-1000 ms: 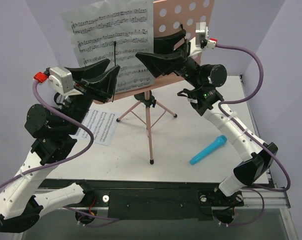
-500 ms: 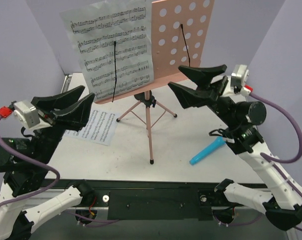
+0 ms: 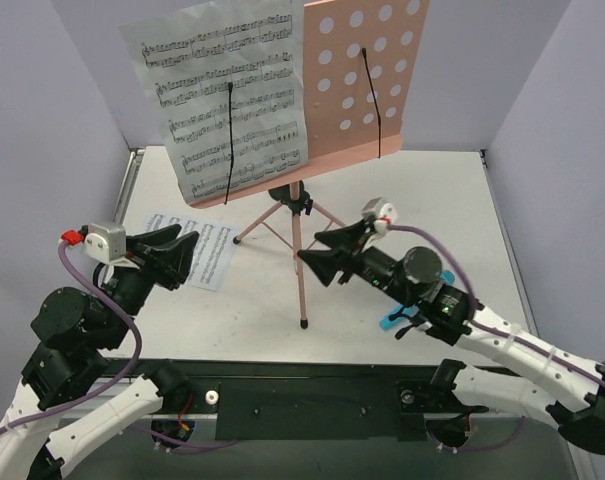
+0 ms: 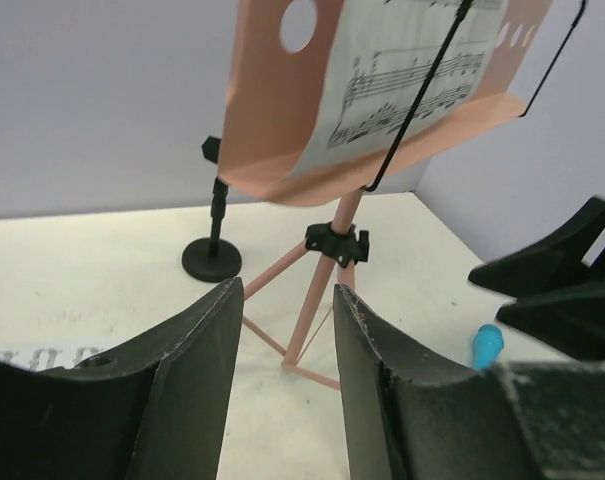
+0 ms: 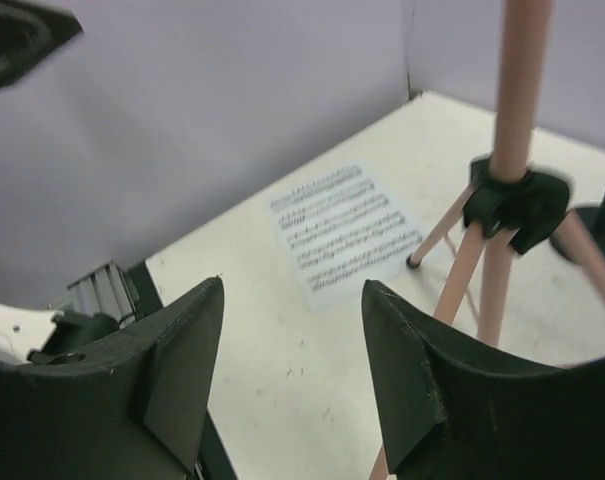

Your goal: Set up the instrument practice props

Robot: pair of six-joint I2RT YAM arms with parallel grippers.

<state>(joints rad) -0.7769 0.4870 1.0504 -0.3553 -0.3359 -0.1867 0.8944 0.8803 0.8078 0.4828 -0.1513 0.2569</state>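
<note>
The pink music stand (image 3: 365,75) stands on thin tripod legs (image 3: 298,265) at the table's middle back. One white sheet of music (image 3: 227,100) rests on the left half of its hole-punched desk behind a black wire holder (image 3: 229,140). The right half is bare behind its wire (image 3: 372,100). The second sheet (image 3: 194,252) lies flat on the table to the left. My left gripper (image 3: 187,252) is open and empty, well above the table. My right gripper (image 3: 310,248) is open and empty beside the front tripod leg. The right wrist view shows the flat sheet (image 5: 347,230) beyond the open jaws.
A blue toy microphone (image 3: 392,322) lies on the table under my right arm and shows in the left wrist view (image 4: 485,345). A small black round-based post (image 4: 212,260) stands behind the tripod. Purple walls close in the left, back and right.
Both arms have dropped from the stand's desk and pulled back toward the near edge. The grippers are still well above the table, both open throughout. The sheet stays on the desk.
</note>
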